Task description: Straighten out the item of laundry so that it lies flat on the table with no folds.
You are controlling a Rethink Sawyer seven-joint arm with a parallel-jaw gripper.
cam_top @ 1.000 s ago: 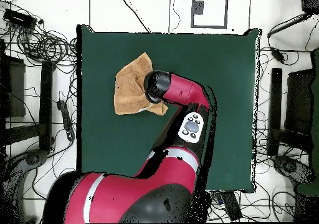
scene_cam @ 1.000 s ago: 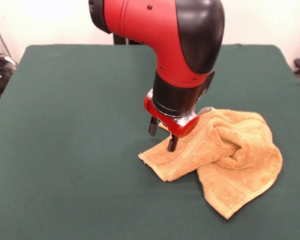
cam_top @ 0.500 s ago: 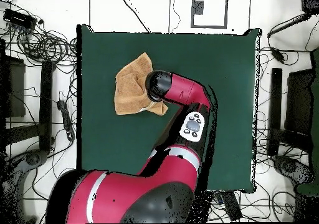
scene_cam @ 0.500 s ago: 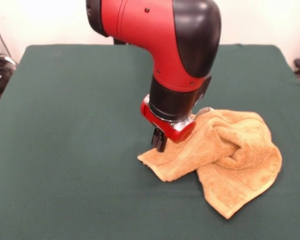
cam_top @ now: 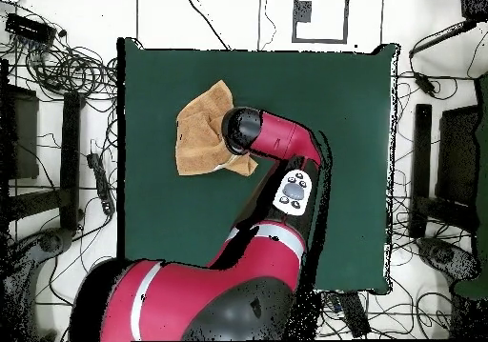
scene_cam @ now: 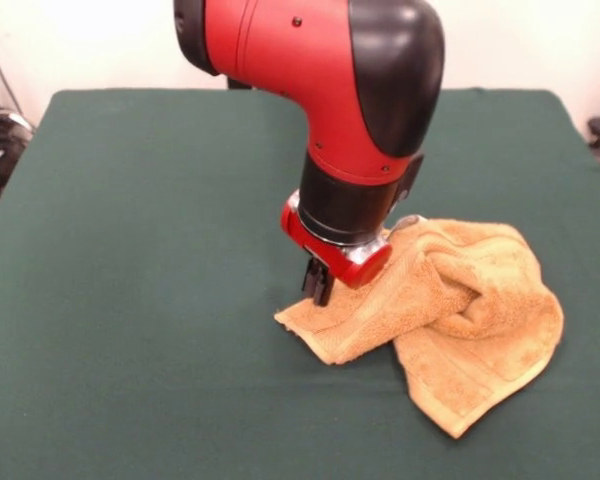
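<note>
The towel (scene_cam: 450, 320) lies crumpled on the green table (scene_cam: 150, 220), a golden-orange heap with thick rolls and folds across its middle. In the front view it sits toward the right side of the table and nearer the camera than the table's centre. One flatter flap with a woven band spreads toward the left, and another corner points down toward the near edge. In the overhead view the towel (cam_top: 198, 133) rests in the upper left part of the table (cam_top: 343, 110), close to the left edge but fully on the cloth.

The arm (scene_cam: 330, 90) comes down from above, its red and black wrist hanging directly over the towel's left flap. The gripper (scene_cam: 319, 283) stands upright at the flap's far left edge, with its dark fingers drawn together into one narrow block (no gap shows between them), the tips down at the towel's edge. Whether cloth is pinched between them cannot be told. In the overhead view the black end of the wrist hides the gripper and covers the towel's right side.
</note>
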